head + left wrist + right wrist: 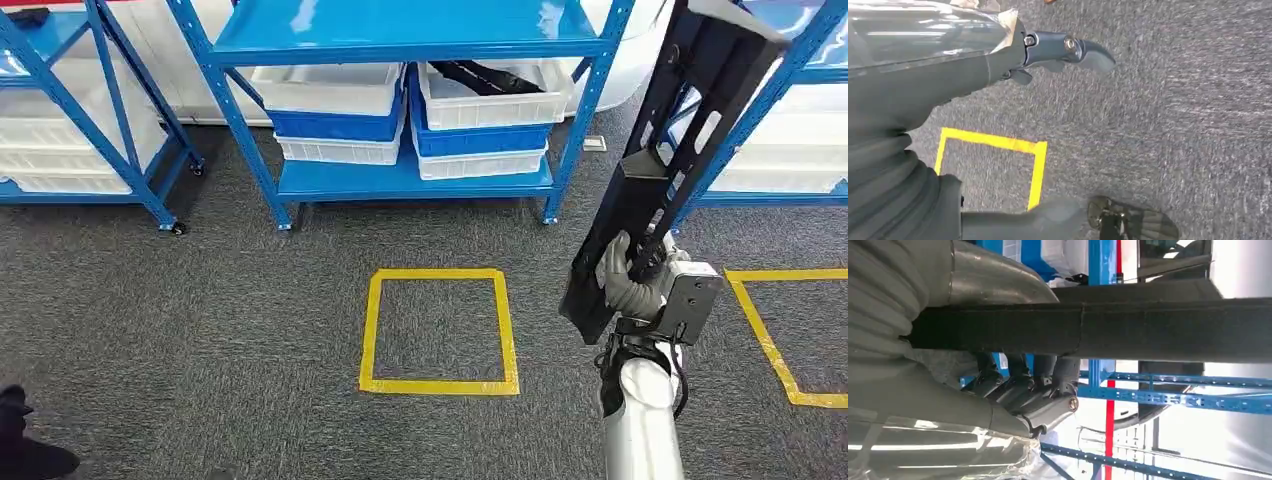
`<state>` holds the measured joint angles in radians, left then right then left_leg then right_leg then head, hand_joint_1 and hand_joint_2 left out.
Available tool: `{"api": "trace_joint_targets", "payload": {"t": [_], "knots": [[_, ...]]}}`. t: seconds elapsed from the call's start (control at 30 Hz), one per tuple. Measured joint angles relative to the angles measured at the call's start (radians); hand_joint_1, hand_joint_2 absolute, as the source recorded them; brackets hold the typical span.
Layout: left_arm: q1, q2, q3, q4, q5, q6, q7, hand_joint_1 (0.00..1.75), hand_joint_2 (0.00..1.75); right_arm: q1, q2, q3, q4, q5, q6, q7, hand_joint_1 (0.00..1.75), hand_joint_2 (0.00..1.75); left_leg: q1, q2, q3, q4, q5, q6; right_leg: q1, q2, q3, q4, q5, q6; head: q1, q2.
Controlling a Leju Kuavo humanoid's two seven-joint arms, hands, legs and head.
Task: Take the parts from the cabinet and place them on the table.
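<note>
Gripping a long black part [668, 140] near its lower end, the right hand [632, 272] stands at the right of the head view, and the part rises steeply from it toward the upper right corner, crossing in front of the blue shelf frame [420, 180]. In the right wrist view the dark fingers [1018, 382] wrap round the part's edge [1128, 332], clenched on it. The part looks stiff and flat-sided, a moulded or pressed panel with slots cut through it; it is probably not heavy for its length, but held so close to one end it will lever hard against the fingers, so a grasp nearer the middle would sit steadier. Its top end runs out of the frame, so its full length cannot be judged. The left hand [1068, 52] hangs over the grey carpet [1173, 125] with its fingers apart, holding nothing. White bins [490, 95] sit on the shelf in the upper middle; one holds something dark, too cut off to identify. No table can be made out.
</note>
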<state>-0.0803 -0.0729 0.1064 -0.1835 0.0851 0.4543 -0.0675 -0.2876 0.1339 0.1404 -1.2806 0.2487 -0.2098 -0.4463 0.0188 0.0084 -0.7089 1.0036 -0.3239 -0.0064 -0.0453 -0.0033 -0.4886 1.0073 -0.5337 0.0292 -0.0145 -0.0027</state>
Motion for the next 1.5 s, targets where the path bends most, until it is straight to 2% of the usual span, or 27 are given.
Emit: {"api": "trace_joint_targets", "payload": {"t": [0.07, 0.1, 0.13, 0.17, 0.23, 0.3, 0.37, 0.47, 0.5, 0.53, 0.57, 0.63, 0.67, 0.73, 0.77, 0.8, 0.87, 0.9, 0.97, 1.0, 1.07, 1.1, 1.17, 1.23, 1.3, 1.37, 1.5], "knots": [[0.004, 0.0, 0.0, 0.0, -0.002, -0.003, -0.002, 0.0, 1.75, 0.004, 0.002, -0.007, 0.0, -0.001, 0.002, -0.01, 1.75, 1.75, 0.0, -0.002, -0.024, 0.113, -0.16, -0.005, 0.01, -0.003, -0.022, 0.001, 0.029, -0.025, -0.001, 0.0], [0.003, 0.0, 0.0, 0.0, -0.004, -0.003, -0.003, 0.0, 1.75, 0.005, 0.002, -0.01, 0.0, -0.004, 0.005, -0.015, 1.75, 1.75, 0.001, -0.002, -0.037, 0.194, -0.22, -0.006, 0.015, -0.003, -0.039, 0.001, 0.043, -0.028, -0.001, 0.0], [0.002, 0.0, 0.0, 0.0, -0.005, -0.003, -0.004, 0.0, 1.75, 0.006, 0.002, -0.013, 0.0, -0.005, 0.006, -0.016, 1.75, 1.75, 0.001, -0.002, -0.044, 0.259, -0.252, -0.007, 0.018, -0.003, -0.055, 0.004, 0.057, -0.028, 0.0, 0.0], [0.002, 0.0, 0.0, 0.0, -0.007, -0.003, -0.004, 0.0, 1.75, 0.008, 0.002, -0.016, 0.0, -0.005, 0.006, -0.017, 1.75, 1.75, 0.001, -0.002, -0.042, 0.311, -0.251, -0.008, 0.021, -0.003, -0.073, 0.006, 0.069, -0.029, -0.002, 0.0], [0.002, 0.0, 0.0, 0.0, -0.009, -0.004, -0.004, 0.0, 1.75, 0.015, 0.002, -0.019, 0.0, -0.006, 0.007, -0.017, 1.75, 1.75, 0.001, -0.002, 0.012, 0.298, -0.186, -0.001, 0.025, -0.003, -0.106, 0.008, 0.092, -0.026, -0.001, 0.0], [-0.001, 0.0, 0.0, 0.0, -0.011, -0.004, -0.004, 0.0, 1.75, 0.017, 0.005, -0.024, -0.001, -0.003, 0.014, -0.017, 1.75, 1.75, 0.0, -0.009, 0.136, 0.157, -0.159, 0.013, 0.027, -0.001, -0.128, 0.009, 0.114, -0.02, -0.002, 0.0], [-0.008, 0.002, 0.0, -0.001, -0.013, -0.004, -0.005, 0.0, 1.75, 0.017, 0.011, -0.03, -0.01, 0.0, 0.028, -0.018, 1.75, 1.75, -0.008, -0.016, 0.245, 0.003, -0.211, 0.023, 0.032, -0.003, -0.134, 0.01, 0.129, -0.007, 0.0, 0.0], [-0.009, 0.002, 0.0, -0.001, -0.014, -0.003, -0.005, 0.0, 1.75, 0.015, 0.013, -0.032, -0.012, 0.003, 0.044, -0.026, 1.75, 1.75, -0.019, -0.015, 0.223, -0.011, -0.196, 0.037, 0.027, -0.003, -0.149, -0.001, 0.169, 0.021, 0.0, 0.0], [-0.007, 0.0, 0.0, -0.001, -0.013, -0.002, -0.005, 0.0, 1.75, 0.017, 0.013, -0.038, -0.012, 0.003, 0.046, -0.03, 1.75, 1.75, -0.007, -0.007, 0.208, -0.02, -0.178, 0.048, 0.029, -0.003, -0.159, 0.007, 0.159, 0.022, 0.001, 0.0], [-0.008, -0.001, 0.0, -0.001, -0.014, -0.002, -0.005, 0.0, 1.75, 0.017, 0.013, -0.043, -0.012, 0.004, 0.048, -0.034, 1.75, 1.75, -0.012, -0.006, 0.2, -0.019, -0.165, 0.052, 0.027, 0.001, -0.173, 0.027, 0.121, 0.015, 0.001, 0.0], [-0.008, 0.0, 0.0, -0.001, -0.015, -0.002, -0.005, 0.0, 1.75, 0.016, 0.014, -0.047, -0.012, 0.005, 0.05, -0.034, 1.75, 1.75, -0.013, -0.005, 0.18, -0.019, -0.149, 0.062, 0.028, 0.0, -0.195, 0.082, 0.053, 0.0, 0.009, 0.0], [-0.007, 0.0, 0.0, -0.001, -0.015, -0.001, -0.007, 0.0, 1.75, 0.016, 0.013, -0.051, -0.012, 0.005, 0.052, -0.034, 1.75, 1.75, -0.016, -0.005, 0.144, -0.019, -0.126, 0.063, 0.027, 0.001, -0.22, 0.221, -0.041, -0.007, 0.011, 0.0], [-0.007, 0.0, 0.0, -0.001, -0.015, 0.0, -0.008, 0.0, 1.75, 0.017, 0.013, -0.053, -0.012, 0.006, 0.053, -0.034, 1.75, 1.75, -0.016, -0.005, 0.126, -0.019, -0.111, 0.061, 0.027, 0.001, -0.225, 0.28, -0.042, 0.002, 0.011, 0.0], [-0.007, -0.001, 0.0, -0.001, -0.016, 0.003, -0.008, 0.0, 1.75, 0.017, 0.013, -0.058, -0.011, 0.007, 0.057, -0.036, 1.75, 1.75, -0.017, -0.002, 0.085, -0.018, -0.081, 0.057, 0.027, 0.001, -0.206, 0.326, 0.044, 0.038, 0.012, 0.0], [-0.007, -0.002, 0.0, -0.001, -0.015, 0.003, -0.008, 0.0, 1.75, 0.016, 0.013, -0.059, -0.011, 0.008, 0.059, -0.036, 1.75, 1.75, -0.017, -0.001, 0.066, -0.017, -0.067, 0.053, 0.028, 0.001, -0.171, 0.294, 0.086, 0.048, 0.011, 0.0], [-0.006, -0.002, 0.001, -0.001, -0.012, 0.003, -0.008, 0.0, 1.75, 0.015, 0.014, -0.06, -0.01, 0.009, 0.06, -0.038, 1.75, 1.75, -0.017, -0.001, 0.052, -0.016, -0.054, 0.05, 0.029, 0.001, -0.118, 0.23, 0.093, 0.044, 0.011, 0.0], [-0.006, -0.001, 0.003, -0.001, -0.011, 0.004, -0.009, 0.0, 1.75, 0.005, 0.017, -0.062, -0.008, 0.009, 0.063, -0.04, 1.75, 1.75, -0.025, -0.001, 0.036, -0.008, -0.038, 0.039, 0.037, 0.0, 0.038, 0.011, 0.003, 0.014, 0.012, 0.0], [-0.006, -0.001, 0.005, -0.001, -0.011, 0.003, -0.01, 0.0, 1.75, -0.001, 0.019, -0.063, -0.008, 0.009, 0.064, -0.043, 1.75, 1.75, -0.026, 0.0, 0.034, -0.006, -0.028, 0.034, 0.035, 0.003, 0.049, -0.048, -0.032, 0.0, 0.008, 0.0], [-0.007, 0.0, 0.011, -0.001, -0.011, 0.003, -0.011, 0.0, 1.75, -0.009, 0.019, -0.066, -0.004, 0.008, 0.066, -0.049, 1.75, 1.75, -0.024, 0.001, 0.029, -0.013, -0.012, 0.026, 0.04, 0.005, 0.037, -0.04, -0.029, -0.01, 0.007, 0.0], [-0.003, 0.001, 0.016, -0.001, -0.011, 0.004, -0.011, 0.0, 1.75, -0.009, 0.019, -0.068, 0.0, 0.008, 0.066, -0.049, 1.75, 1.75, -0.017, -0.001, 0.025, -0.01, -0.011, 0.018, 0.023, 0.003, 0.037, -0.042, -0.019, -0.025, 0.007, 0.0], [0.003, -0.001, 0.017, -0.001, -0.011, 0.003, -0.011, 0.0, 1.75, -0.009, 0.019, -0.072, 0.005, 0.006, 0.067, -0.049, 1.75, 1.75, -0.014, -0.004, 0.005, 0.05, -0.106, 0.006, 0.025, 0.0, 0.029, -0.042, -0.004, -0.043, 0.006, 0.0], [0.004, 0.0, 0.017, -0.001, -0.012, 0.003, -0.011, 0.0, 1.75, -0.009, 0.021, -0.074, 0.006, 0.005, 0.067, -0.05, 1.75, 1.75, -0.013, -0.007, -0.02, 0.133, -0.171, -0.001, 0.026, -0.002, 0.03, -0.041, 0.004, -0.047, 0.006, 0.0], [0.004, 0.001, 0.018, -0.001, -0.013, 0.003, -0.011, 0.0, 1.75, -0.009, 0.022, -0.075, 0.011, 0.005, 0.067, -0.05, 1.75, 1.75, -0.01, -0.007, -0.063, 0.276, -0.219, -0.009, 0.028, -0.001, 0.015, -0.038, 0.016, -0.044, 0.006, 0.0], [0.005, 0.001, 0.018, -0.001, -0.016, 0.003, -0.011, 0.0, 1.75, -0.008, 0.022, -0.078, 0.017, 0.005, 0.067, -0.05, 1.75, 1.75, -0.007, -0.006, -0.04, 0.28, -0.187, -0.008, 0.029, -0.002, 0.005, -0.033, 0.021, -0.042, 0.006, 0.0], [0.005, 0.002, 0.018, -0.001, -0.021, 0.0, -0.011, 0.0, 1.75, -0.008, 0.023, -0.082, 0.017, 0.005, 0.067, -0.05, 1.75, 1.75, -0.007, -0.007, 0.065, 0.12, -0.117, 0.001, 0.029, -0.001, 0.003, -0.027, 0.02, -0.042, 0.006, 0.0], [0.005, 0.005, 0.018, -0.001, -0.021, 0.0, -0.011, 0.0, 1.75, -0.011, 0.024, -0.085, 0.018, 0.005, 0.067, -0.05, 1.75, 1.75, -0.011, -0.012, 0.128, 0.02, -0.116, 0.014, 0.039, -0.001, -0.006, -0.025, 0.019, -0.038, 0.007, 0.0], [0.003, 0.006, 0.018, -0.001, -0.023, 0.0, -0.011, 0.0, 1.75, -0.013, 0.025, -0.089, 0.018, 0.005, 0.067, -0.051, 1.75, 1.75, -0.015, -0.01, 0.123, -0.006, -0.116, 0.03, 0.041, -0.001, -0.018, -0.025, 0.027, -0.015, 0.006, 0.0]]}}
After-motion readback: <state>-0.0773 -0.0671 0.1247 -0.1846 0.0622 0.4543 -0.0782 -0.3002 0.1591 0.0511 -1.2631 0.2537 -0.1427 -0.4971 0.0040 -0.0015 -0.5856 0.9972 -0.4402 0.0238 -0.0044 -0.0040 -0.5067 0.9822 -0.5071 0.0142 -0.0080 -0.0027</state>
